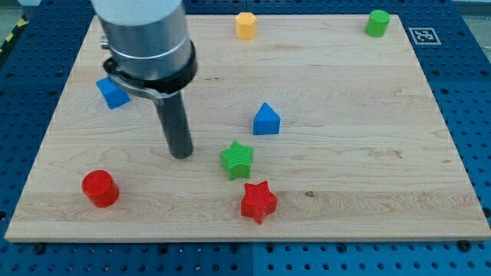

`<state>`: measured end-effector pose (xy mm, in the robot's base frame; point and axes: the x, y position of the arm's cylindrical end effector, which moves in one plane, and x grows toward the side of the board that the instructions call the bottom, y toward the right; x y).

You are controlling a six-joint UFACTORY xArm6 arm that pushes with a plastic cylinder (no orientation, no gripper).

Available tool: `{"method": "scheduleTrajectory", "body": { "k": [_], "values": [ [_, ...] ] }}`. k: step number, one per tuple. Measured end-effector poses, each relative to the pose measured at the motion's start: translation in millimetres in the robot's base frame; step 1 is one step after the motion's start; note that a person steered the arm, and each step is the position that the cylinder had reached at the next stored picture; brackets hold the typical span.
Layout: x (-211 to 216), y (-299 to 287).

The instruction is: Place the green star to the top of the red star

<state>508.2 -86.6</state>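
While planted on the desk (368,153), stands with my tip (182,156) near the view's left of the green star (237,159), not touching; plain rod for a claw, holding nothing. Finds green star just up-left of red star (258,202), blue triangle (265,119) beyond.

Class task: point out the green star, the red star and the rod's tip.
green star (237,159), camera view, centre of its top face.
red star (258,201), camera view, centre of its top face.
my tip (182,155), camera view, rod's very end.
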Motion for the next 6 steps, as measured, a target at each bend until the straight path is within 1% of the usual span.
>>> {"method": "scheduleTrajectory", "body": {
  "k": [1, 2, 4, 6],
  "values": [
    [2, 27],
    [2, 34],
    [18, 20],
    [22, 59]
  ]
}}
